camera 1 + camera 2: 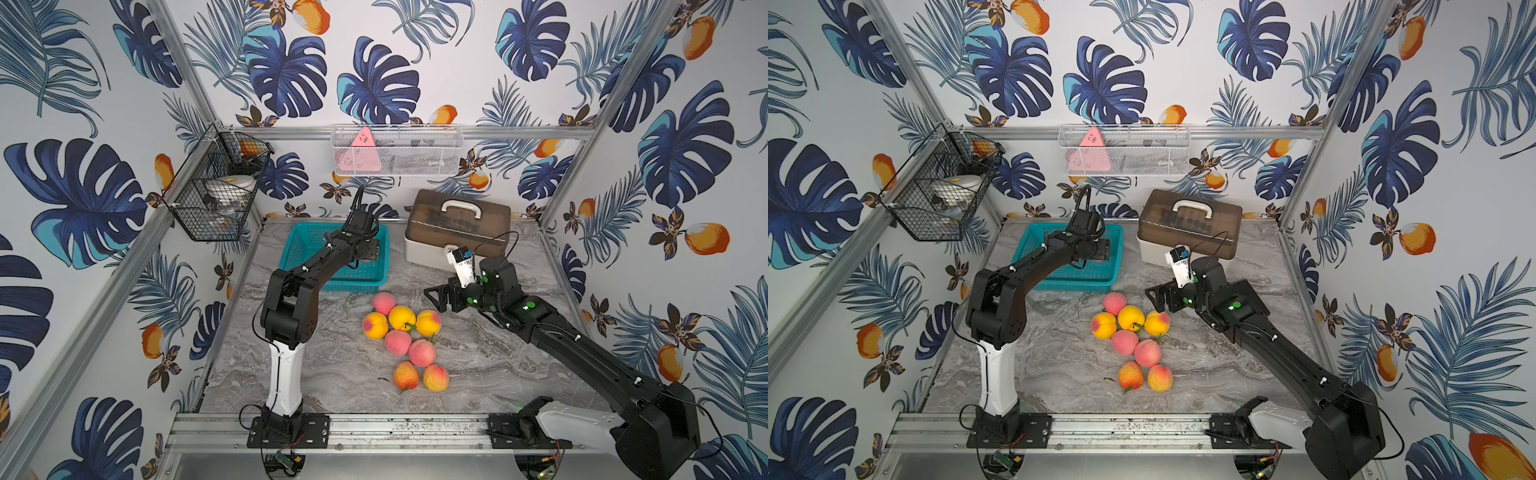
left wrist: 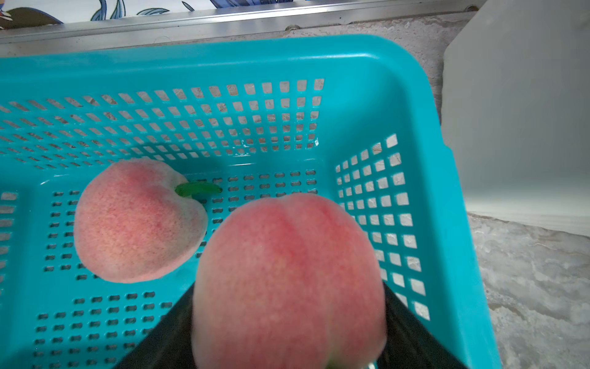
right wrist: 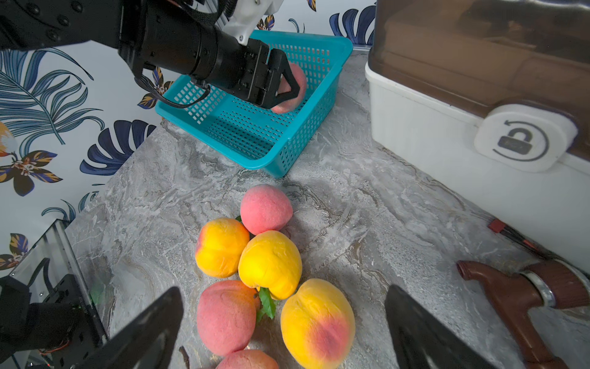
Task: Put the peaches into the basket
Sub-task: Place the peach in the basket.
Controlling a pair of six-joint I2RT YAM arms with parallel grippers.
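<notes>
Where the box (image 3: pixel 431 134) latches, a padlock icon (image 3: pixel 519 144) shows.

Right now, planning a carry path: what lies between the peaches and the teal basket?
Only bare tabletop separates peaches and basket, per the right wrist view.

We see two black arms (image 1: pixel 299 286) with white lower shells (image 1: pixel 284 374), looping black cables (image 1: pixel 498 239), green joint dots (image 1: pixel 528 306), screwed base plates (image 1: pixel 316 428); the right gripper (image 3: pixel 283 289) has black wedge fingers (image 3: pixel 153 329).

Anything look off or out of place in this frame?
Nothing spilled or damaged. One oddity: a brown nozzle-like tool lies on the table beside the storage box, unrelated to the peaches.
</notes>
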